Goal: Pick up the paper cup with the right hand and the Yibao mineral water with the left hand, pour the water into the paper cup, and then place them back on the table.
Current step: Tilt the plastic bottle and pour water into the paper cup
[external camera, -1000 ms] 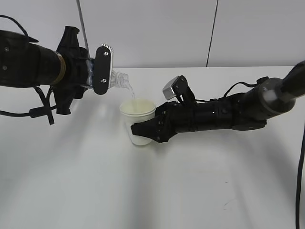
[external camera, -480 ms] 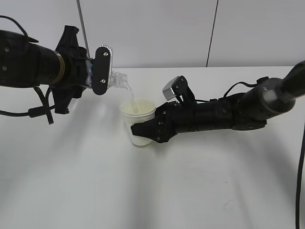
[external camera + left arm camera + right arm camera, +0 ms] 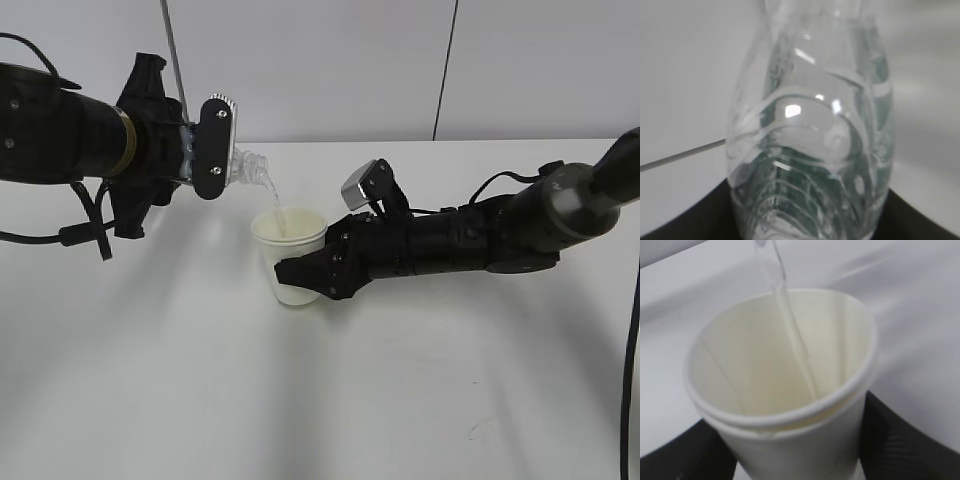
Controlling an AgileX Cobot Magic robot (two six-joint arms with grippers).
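Yibao mineral water (image 3: 250,168) tipped, left fingers (image 3: 211,147) gripping | stream entering paper cup (image 3: 291,256), right fingers (image 3: 300,273) clasping

Very little has changed over the last second. The left claw (image 3: 212,147) has stayed in place, holding the tilted Yibao mineral water bottle (image 3: 245,166). The thin stream of water (image 3: 277,205) from the bottle's mouth, which already slanted to the right, now falls a little further left as it enters the cup's open top.
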